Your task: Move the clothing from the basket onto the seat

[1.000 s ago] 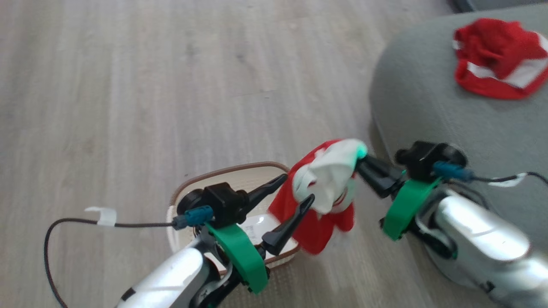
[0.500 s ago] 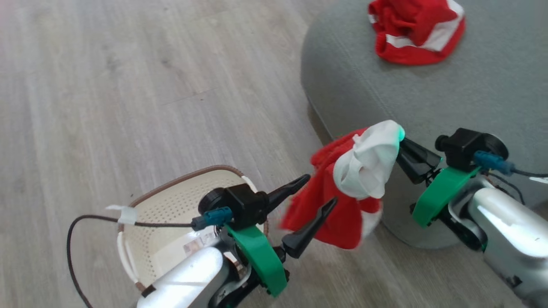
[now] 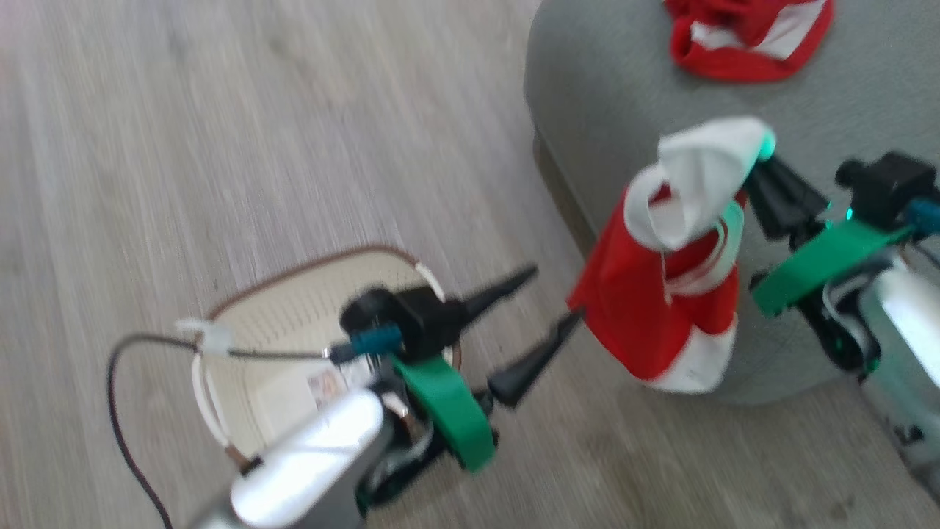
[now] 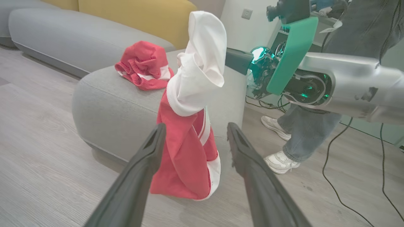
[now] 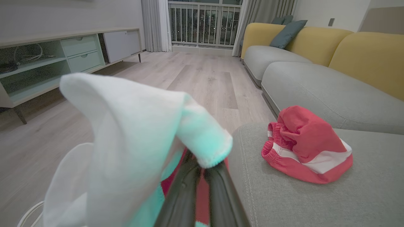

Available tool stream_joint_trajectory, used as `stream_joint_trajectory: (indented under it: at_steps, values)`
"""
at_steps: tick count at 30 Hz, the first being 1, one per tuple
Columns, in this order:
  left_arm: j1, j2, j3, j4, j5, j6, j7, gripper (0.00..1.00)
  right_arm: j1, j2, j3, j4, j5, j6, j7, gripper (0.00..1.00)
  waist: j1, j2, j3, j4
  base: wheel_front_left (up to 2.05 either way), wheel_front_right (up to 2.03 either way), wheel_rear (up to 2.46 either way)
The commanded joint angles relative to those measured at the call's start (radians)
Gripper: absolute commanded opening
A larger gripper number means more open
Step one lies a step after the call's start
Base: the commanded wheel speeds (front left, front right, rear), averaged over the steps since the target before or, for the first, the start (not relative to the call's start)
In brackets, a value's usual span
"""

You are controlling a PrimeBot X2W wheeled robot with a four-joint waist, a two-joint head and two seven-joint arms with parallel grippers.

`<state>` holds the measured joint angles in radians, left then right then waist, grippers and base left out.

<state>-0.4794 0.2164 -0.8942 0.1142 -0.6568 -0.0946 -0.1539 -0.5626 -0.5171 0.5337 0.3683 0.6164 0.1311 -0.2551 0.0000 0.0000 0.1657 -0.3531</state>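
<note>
- My left gripper (image 3: 556, 294) has two long, dark, tapered fingers; my right gripper (image 5: 202, 165) matches.
- Behind each sits a bright green bracket (image 3: 448, 411) and a black camera block (image 3: 411, 319).
- A blue connector (image 3: 374, 342) feeds a dark cable (image 3: 279, 355) wearing a white tape tag (image 3: 197, 330).
- My forearms (image 3: 316, 470) are glossy silver.

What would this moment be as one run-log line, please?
right gripper: shut on clothing | clothing: hanging beside seat | left gripper: open, empty | second garment: on seat

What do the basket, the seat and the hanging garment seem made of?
Cream-white perforated basket: probably matte plastic, rows of small holes. Rounded grey-green seat: woven upholstery fabric, grainy texture. Hanging red-and-white garment: soft cloth, perhaps knit; drapes and folds.
</note>
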Motion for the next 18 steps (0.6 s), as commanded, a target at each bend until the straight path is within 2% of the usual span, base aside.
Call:
stream_joint_trajectory:
  at_steps: [1,4,8,12,13,16,18]
  values:
    - [-0.091,0.024,0.059,-0.039,0.021,0.009,0.005,1.0,-0.067,0.022,-0.052,-0.015,-0.018,0.0,-0.007,0.0,0.0,0.0,0.124,0.039,0.0,0.0,0.0]
    - [-0.148,0.047,0.08,-0.048,0.045,0.014,0.014,1.0,-0.181,0.054,-0.137,0.016,-0.028,0.0,-0.006,0.0,0.0,0.0,0.215,0.058,0.0,0.0,0.0]
    - [-0.213,0.076,0.112,-0.064,0.071,0.021,0.018,1.0,-0.411,0.047,-0.294,0.095,-0.049,0.0,0.03,0.0,0.0,0.0,0.327,0.087,0.0,0.0,0.0]
    - [-0.233,0.095,0.135,-0.074,0.077,0.03,0.005,1.0,-0.678,-0.021,-0.556,0.214,-0.118,0.0,0.087,0.0,0.0,0.0,0.416,0.132,0.0,0.0,0.0]
    - [-0.233,0.095,0.135,-0.074,0.077,0.03,0.005,1.0,-0.678,-0.021,-0.556,0.214,-0.118,0.0,0.087,0.0,0.0,0.0,0.416,0.132,0.0,0.0,0.0]
    - [-0.227,0.106,0.138,-0.075,0.076,0.029,-0.004,1.0,-0.859,-0.096,-0.75,0.294,-0.22,0.0,0.131,0.0,0.0,0.0,0.47,0.172,0.0,0.0,0.0]
    - [-0.219,0.118,0.143,-0.079,0.074,0.031,-0.008,1.0,-0.946,-0.131,-0.844,0.325,-0.308,0.0,0.171,0.0,0.0,0.0,0.506,0.185,0.0,0.0,0.0]
